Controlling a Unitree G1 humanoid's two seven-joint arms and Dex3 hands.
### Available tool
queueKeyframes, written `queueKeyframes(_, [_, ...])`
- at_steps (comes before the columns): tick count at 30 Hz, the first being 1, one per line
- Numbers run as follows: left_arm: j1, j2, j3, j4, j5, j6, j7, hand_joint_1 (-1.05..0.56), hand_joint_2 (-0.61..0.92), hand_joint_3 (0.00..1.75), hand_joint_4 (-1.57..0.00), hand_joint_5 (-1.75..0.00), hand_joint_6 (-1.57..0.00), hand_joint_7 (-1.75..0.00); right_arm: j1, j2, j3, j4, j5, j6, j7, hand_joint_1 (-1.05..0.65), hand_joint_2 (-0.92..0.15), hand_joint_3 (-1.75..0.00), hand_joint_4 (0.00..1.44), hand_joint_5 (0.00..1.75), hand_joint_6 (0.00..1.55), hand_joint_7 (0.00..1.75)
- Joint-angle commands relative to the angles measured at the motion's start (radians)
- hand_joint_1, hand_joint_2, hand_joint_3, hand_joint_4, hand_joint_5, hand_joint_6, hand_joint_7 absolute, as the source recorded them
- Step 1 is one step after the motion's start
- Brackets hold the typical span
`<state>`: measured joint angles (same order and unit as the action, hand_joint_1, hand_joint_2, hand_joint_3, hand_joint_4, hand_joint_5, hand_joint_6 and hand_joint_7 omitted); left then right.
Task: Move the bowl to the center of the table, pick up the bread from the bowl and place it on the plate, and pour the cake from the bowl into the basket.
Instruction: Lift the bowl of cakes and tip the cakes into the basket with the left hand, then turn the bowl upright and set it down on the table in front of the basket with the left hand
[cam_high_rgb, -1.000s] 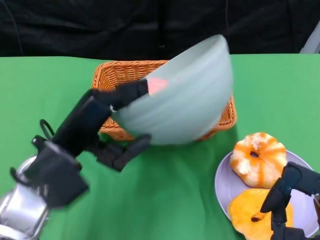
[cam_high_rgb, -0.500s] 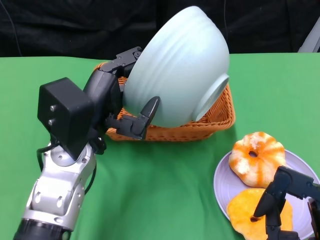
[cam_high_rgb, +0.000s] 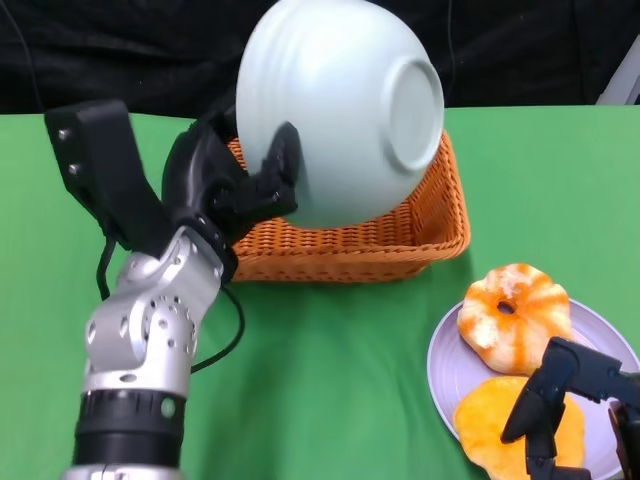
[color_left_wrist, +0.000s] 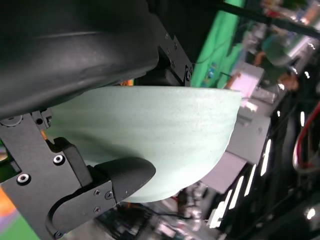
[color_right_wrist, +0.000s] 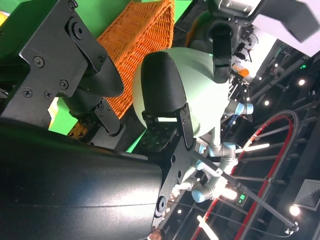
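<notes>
My left hand (cam_high_rgb: 235, 185) grips the rim of the pale green bowl (cam_high_rgb: 340, 110) and holds it tipped right over above the orange wicker basket (cam_high_rgb: 340, 250), with the bowl's base facing the camera. The bowl's inside and the cake are hidden. In the left wrist view the bowl (color_left_wrist: 150, 135) fills the picture, with a finger (color_left_wrist: 100, 190) against its outer wall. My right hand (cam_high_rgb: 565, 395) hovers at the lower right over the lavender plate (cam_high_rgb: 445, 365), fingers apart and holding nothing. A glazed striped bread (cam_high_rgb: 515, 315) and a yellow bread (cam_high_rgb: 485, 430) lie on the plate.
The green table (cam_high_rgb: 330, 380) stretches between the basket and my arms. A black backdrop (cam_high_rgb: 120, 50) stands behind the table's far edge. The right wrist view shows the basket (color_right_wrist: 135, 45) and bowl (color_right_wrist: 205, 100) beyond my fingers.
My left hand has turned the bowl from tilted to nearly upside down over the basket. The pink piece seen at its rim a second ago is out of sight. The right hand barely moved.
</notes>
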<state>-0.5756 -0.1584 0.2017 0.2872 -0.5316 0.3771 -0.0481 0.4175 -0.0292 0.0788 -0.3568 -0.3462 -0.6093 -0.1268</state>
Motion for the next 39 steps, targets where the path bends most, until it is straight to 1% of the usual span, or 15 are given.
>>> queueKeyframes(1, [-0.051, -0.025, 0.081, 0.032, -0.065, 0.054, 0.098, -0.27, 0.26, 1.74, -1.12, -1.75, -0.93, -1.75, 0.006, -0.006, -0.005, 0.003, 0.014, 0.001, -0.001, 0.13, -0.16, -1.75, 1.07, 1.75, 0.89, 1.57])
queueKeyframes(6, [-0.097, -0.043, 0.186, 0.103, -0.151, 0.128, 0.202, -0.26, 0.3, 1.71, -1.11, -1.75, -0.9, -1.75, 0.001, -0.003, -0.003, 0.006, 0.018, 0.003, 0.0, 0.11, -0.15, -1.75, 1.06, 1.75, 0.89, 1.57])
queueKeyframes(10, [-0.107, -0.04, 0.219, 0.125, -0.182, 0.174, 0.234, -0.25, 0.3, 1.67, -1.12, -1.75, -0.86, -1.75, 0.001, -0.004, -0.002, 0.012, 0.027, -0.003, 0.0, 0.11, -0.16, -1.75, 1.06, 1.75, 0.89, 1.57])
queueKeyframes(17, [-0.093, -0.029, 0.22, 0.14, -0.171, 0.19, 0.246, -0.25, 0.3, 1.65, -1.1, -1.75, -0.81, -1.75, 0.009, -0.002, 0.003, 0.002, 0.028, 0.004, 0.001, 0.09, -0.16, -1.75, 1.05, 1.75, 0.88, 1.58])
queueKeyframes(23, [-0.093, -0.028, 0.219, 0.143, -0.171, 0.189, 0.245, -0.25, 0.31, 1.63, -1.1, -1.75, -0.81, -1.75, 0.009, -0.003, 0.003, 0.003, 0.029, 0.003, 0.001, 0.08, -0.16, -1.75, 1.05, 1.75, 0.88, 1.58])
queueKeyframes(26, [-0.066, -0.013, 0.22, 0.139, -0.196, 0.183, 0.148, -0.28, 0.33, 1.65, -1.14, -1.75, -0.89, -1.75, 0.004, -0.007, -0.001, 0.008, 0.031, -0.004, 0.0, 0.1, -0.16, -1.75, 1.06, 1.75, 0.88, 1.58])
queueKeyframes(28, [-0.06, -0.009, 0.219, 0.139, -0.196, 0.181, 0.123, -0.3, 0.33, 1.65, -1.15, -1.75, -0.91, -1.75, 0.004, -0.007, -0.002, 0.008, 0.032, -0.005, 0.0, 0.1, -0.16, -1.75, 1.06, 1.75, 0.88, 1.58])
queueKeyframes(29, [-0.049, -0.001, 0.214, 0.128, -0.197, 0.182, 0.09, -0.3, 0.33, 1.65, -1.16, -1.75, -0.92, -1.75, 0.006, -0.007, -0.003, 0.007, 0.031, -0.005, -0.001, 0.1, -0.16, -1.75, 1.06, 1.75, 0.88, 1.58])
queueKeyframes(32, [-0.024, 0.016, 0.199, 0.105, -0.192, 0.179, 0.021, -0.32, 0.28, 1.71, -1.16, -1.75, -0.94, -1.75, 0.009, -0.007, -0.003, 0.006, 0.033, -0.006, -0.001, 0.11, -0.16, -1.75, 1.06, 1.75, 0.88, 1.58])
queueKeyframes(36, [0.054, 0.054, 0.128, -0.014, -0.139, 0.159, -0.054, -0.27, 0.24, 1.72, -1.13, -1.75, -0.96, -1.73, 0.014, -0.01, -0.004, 0.002, 0.036, -0.007, 0.002, 0.12, -0.17, -1.75, 1.05, 1.75, 0.88, 1.58])
queueKeyframes(39, [0.095, 0.071, 0.089, -0.068, -0.105, 0.118, -0.104, -0.23, 0.26, 1.72, -1.11, -1.75, -0.96, -1.71, 0.013, -0.009, -0.005, -0.001, 0.034, -0.004, 0.003, 0.12, -0.17, -1.75, 1.05, 1.75, 0.89, 1.58])
